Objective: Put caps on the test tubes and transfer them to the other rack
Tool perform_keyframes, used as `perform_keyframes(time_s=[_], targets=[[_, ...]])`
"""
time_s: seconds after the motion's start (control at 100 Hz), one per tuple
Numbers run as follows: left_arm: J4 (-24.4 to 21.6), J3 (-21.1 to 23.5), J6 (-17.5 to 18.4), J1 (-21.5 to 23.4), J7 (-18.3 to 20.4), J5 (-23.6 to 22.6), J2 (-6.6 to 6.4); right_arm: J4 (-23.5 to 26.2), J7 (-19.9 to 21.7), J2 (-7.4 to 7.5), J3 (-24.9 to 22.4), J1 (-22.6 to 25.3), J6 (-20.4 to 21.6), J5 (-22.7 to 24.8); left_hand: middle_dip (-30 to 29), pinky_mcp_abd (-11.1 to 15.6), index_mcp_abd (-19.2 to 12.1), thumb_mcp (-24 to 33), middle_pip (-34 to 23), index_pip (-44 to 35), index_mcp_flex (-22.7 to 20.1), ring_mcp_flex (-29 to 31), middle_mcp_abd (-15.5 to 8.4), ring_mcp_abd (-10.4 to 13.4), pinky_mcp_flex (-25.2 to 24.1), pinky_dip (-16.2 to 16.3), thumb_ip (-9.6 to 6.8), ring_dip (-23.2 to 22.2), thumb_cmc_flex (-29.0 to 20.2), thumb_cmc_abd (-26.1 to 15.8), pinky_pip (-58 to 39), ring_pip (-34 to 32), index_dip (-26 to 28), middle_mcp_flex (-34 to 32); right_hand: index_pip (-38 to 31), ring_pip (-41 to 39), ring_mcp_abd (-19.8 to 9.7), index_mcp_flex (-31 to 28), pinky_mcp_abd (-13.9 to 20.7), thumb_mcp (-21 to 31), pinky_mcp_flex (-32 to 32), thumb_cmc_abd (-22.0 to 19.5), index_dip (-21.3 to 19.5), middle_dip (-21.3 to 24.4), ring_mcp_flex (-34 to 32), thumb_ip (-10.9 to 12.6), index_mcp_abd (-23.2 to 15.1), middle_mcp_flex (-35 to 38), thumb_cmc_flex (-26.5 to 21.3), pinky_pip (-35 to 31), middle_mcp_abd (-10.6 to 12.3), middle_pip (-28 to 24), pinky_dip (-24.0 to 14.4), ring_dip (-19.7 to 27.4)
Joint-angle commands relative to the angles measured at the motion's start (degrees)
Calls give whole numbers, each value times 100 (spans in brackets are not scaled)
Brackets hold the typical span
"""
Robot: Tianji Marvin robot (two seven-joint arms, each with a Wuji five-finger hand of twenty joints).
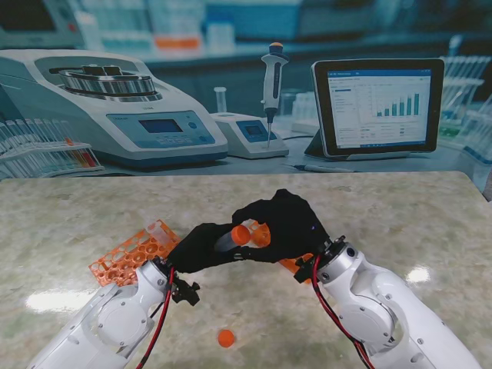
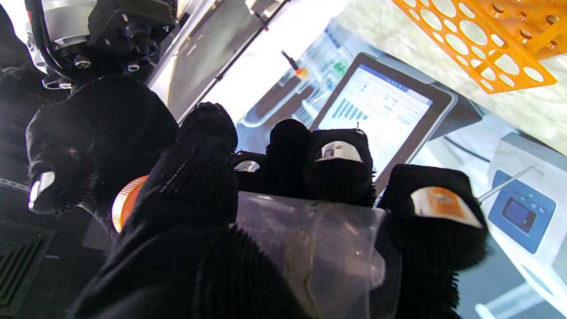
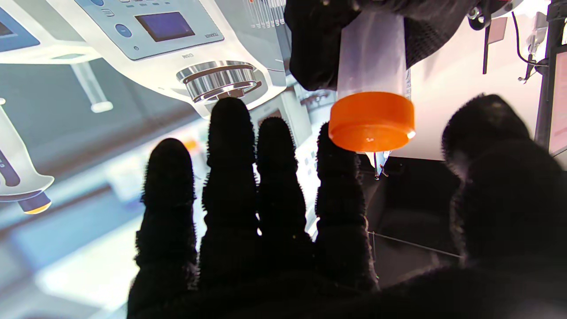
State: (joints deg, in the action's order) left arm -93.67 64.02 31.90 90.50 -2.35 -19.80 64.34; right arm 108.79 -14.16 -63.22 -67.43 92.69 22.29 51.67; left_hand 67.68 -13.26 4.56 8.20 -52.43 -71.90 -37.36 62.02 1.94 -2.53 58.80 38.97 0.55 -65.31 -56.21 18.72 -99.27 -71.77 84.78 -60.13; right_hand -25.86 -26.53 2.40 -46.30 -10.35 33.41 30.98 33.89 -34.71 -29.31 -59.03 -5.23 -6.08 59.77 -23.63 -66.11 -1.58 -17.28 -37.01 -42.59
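Above the tabletop point(image 1: 77, 207) my left hand point(image 1: 201, 247) grips the test tube point(image 1: 231, 240) so my spread, empty right hand point(image 1: 292, 223) can reach its orange cap point(image 3: 371, 122).

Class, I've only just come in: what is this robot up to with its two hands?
The left hand holds a clear tube lifted off the table. An orange cap already sits on the tube's end. The right hand is right beside that cap with its fingers spread, gripping nothing. An orange rack lies on the table to the left, and a loose cap lies nearer to me.
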Motion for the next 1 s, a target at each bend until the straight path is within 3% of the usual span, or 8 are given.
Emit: perform_keyframes(time_s=[0.0, 0.18, 0.22, 0.31, 0.37, 0.57, 0.77, 0.99], targets=[[-42, -5, -21, 12, 26, 5, 4, -14, 55, -10, 30, -7, 20, -37, 141, 280, 27, -6, -9, -309, -157, 86, -300, 159, 176, 18, -27, -37, -230, -233, -531, -53, 226, -39, -120, 17, -130, -101, -12, 134, 30, 137, -104, -65, -155, -100, -45, 101, -108, 51, 104, -75, -118, 29], [-45, -7, -24, 12, 22, 2, 5, -39, 73, -15, 52, -34, 18, -91, 142, 280, 31, -3, -9, -309, -158, 86, -300, 159, 176, 16, -28, -37, -236, -238, -531, -53, 226, -35, -336, -87, -159, -289, 16, 53, 160, -39, -291, -169, -332, -137, -172, 340, -688, 18, 150, -199, -96, -4], [-45, -9, -25, 11, 23, 4, 5, -41, 75, -15, 53, -35, 13, -94, 142, 280, 31, -6, -8, -309, -158, 85, -303, 159, 176, 16, -27, -37, -231, -239, -531, -53, 226, -33, -382, -119, -162, -318, 22, -34, 179, -50, -246, -184, -377, -302, -244, 392, -829, -5, 170, -218, -99, -14], [-45, -10, -22, 11, 23, 3, 5, -46, 96, -15, 57, -39, -2, -111, 143, 280, 30, -4, -8, -310, -159, 85, -299, 157, 176, 16, -28, -37, -237, -232, -532, -53, 226, -32, -958, -179, -164, -230, 26, -269, 230, -84, 223, -213, -466, -538, -369, 520, -1150, -37, 200, -253, -82, -24], [-45, -10, -21, 12, 24, 4, 5, -55, 113, -16, 64, -50, -13, -138, 143, 280, 29, -5, -9, -309, -159, 85, -302, 157, 176, 16, -28, -37, -232, -237, -532, -53, 225, -34, -1060, -201, -173, -254, 33, -272, 271, -71, 264, -221, -515, -573, -424, 590, -1201, -53, 231, -278, -82, -29], [-43, -12, -24, 9, 28, 5, 4, -121, 109, -32, 97, -116, -72, -219, 143, 280, 27, -5, -9, -308, -157, 84, -303, 154, 176, 15, -28, -37, -234, -234, -532, -54, 225, -36, -2203, -334, -200, -141, 80, -516, 465, -178, 1086, -217, -763, -674, -717, 900, -1529, -151, 291, -362, -57, -18], [-45, -7, -21, 11, 28, 4, 4, -194, 70, -55, 128, -181, -121, -316, 144, 280, 27, -4, -9, -308, -158, 84, -305, 154, 176, 14, -29, -37, -236, -233, -532, -54, 225, -38, -2456, -451, -195, -317, 83, -579, 646, -290, 1247, -213, -977, -690, -853, 1141, -1513, -248, 317, -428, -74, -35], [-42, -13, -23, 7, 33, 6, 3, -297, -99, -97, 232, -275, -206, -373, 143, 280, 22, -6, -7, -308, -156, 84, -307, 154, 176, 14, -28, -37, -231, -239, -532, -54, 225, -34, -2780, -704, -212, -878, 81, -703, 914, -476, 1316, -225, -1320, -704, -1335, 1567, -1323, -464, 400, -588, -141, -86]])
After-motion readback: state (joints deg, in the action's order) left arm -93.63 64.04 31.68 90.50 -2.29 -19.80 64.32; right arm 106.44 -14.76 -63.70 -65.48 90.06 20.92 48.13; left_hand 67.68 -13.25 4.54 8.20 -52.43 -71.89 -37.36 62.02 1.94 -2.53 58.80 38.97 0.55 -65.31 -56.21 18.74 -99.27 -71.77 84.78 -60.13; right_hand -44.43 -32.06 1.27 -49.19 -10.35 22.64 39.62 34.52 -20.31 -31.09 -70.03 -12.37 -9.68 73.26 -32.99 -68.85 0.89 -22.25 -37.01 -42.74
